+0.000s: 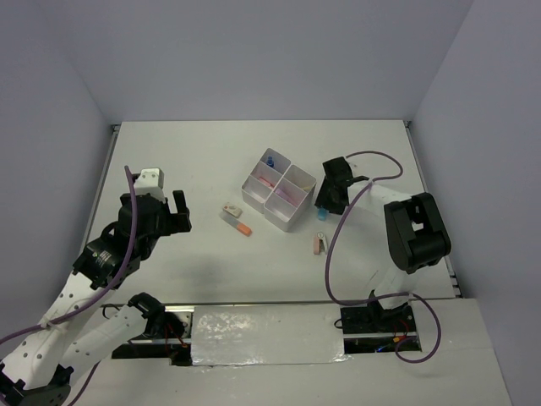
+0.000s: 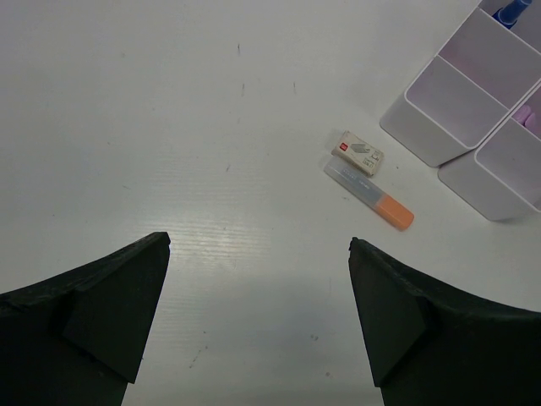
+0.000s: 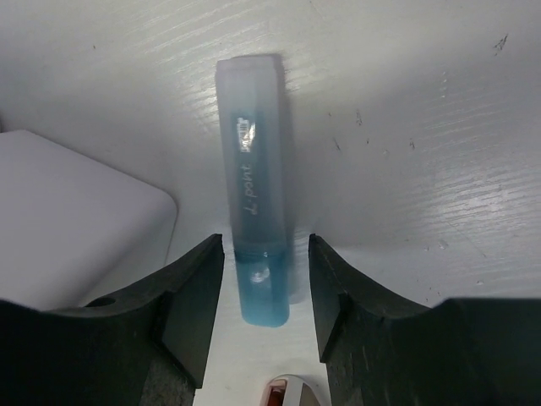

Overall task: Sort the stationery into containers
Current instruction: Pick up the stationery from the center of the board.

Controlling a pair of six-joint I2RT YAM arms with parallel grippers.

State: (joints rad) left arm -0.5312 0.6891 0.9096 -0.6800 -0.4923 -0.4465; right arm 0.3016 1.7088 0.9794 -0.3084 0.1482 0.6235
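— Just right of the white box (image 1: 286, 217), what is the right pincer (image 3: 266, 241) doing?
— Standing about half open astride the blue highlighter (image 3: 254, 169), which lies flat on the surface (image 1: 194, 161): one finger each side, slim gaps, no grip
— And over on the left?
— Left pincer (image 2: 259, 241) gapes wide and empty above the surface. Orange highlighter (image 2: 372, 194) and eraser (image 2: 359, 154) lie just beside each other, left of the box; the pink stapler (image 1: 321, 244) lies on the near side of the right pincer

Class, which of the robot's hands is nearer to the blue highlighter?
Right. The right hand straddles the blue highlighter, one finger on each side; the left hand hovers far off to its left.
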